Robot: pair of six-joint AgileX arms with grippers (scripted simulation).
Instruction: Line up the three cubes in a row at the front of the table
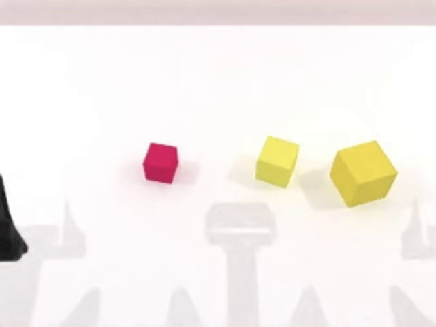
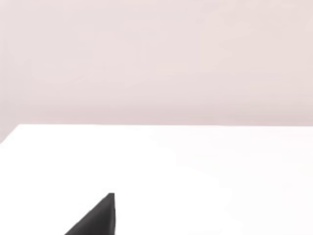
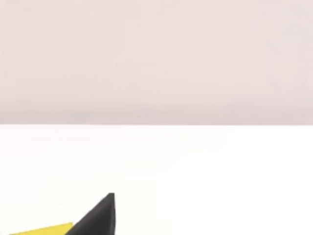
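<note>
Across the middle of the top view: three cubes sit on the white table (image 1: 218, 82), side by side in a loose row.
Red cube (image 1: 161, 163): left of middle. It is the smallest.
Small yellow cube (image 1: 277, 161): right of middle, well apart from the red one.
Big yellow cube (image 1: 363, 173): farthest right, near the small yellow one but not touching it. It sits a bit lower in the frame and is turned a little.
Row so far: the cubes look nearly lined up. The gaps are not even, and I think the big one may need a small nudge.
Left arm (image 1: 9, 225): only a dark bit shows at the lower left edge of the top view. It looks parked.
Left claw (image 2: 95, 219): its wrist view shows one dark tip over bare table and no cube. I cannot tell if it is wide or narrow.
Right claw (image 3: 95, 218): not in the top view. Its wrist view shows one dark tip with a strip of yellow just beside it, likely the big yellow cube. I cannot tell if it is wide or narrow, or if it holds anything.
Which arm is nearer: the right arm seems nearer the yellow cubes. The red cube lies to the right of the left arm, closer to it than the others.
</note>
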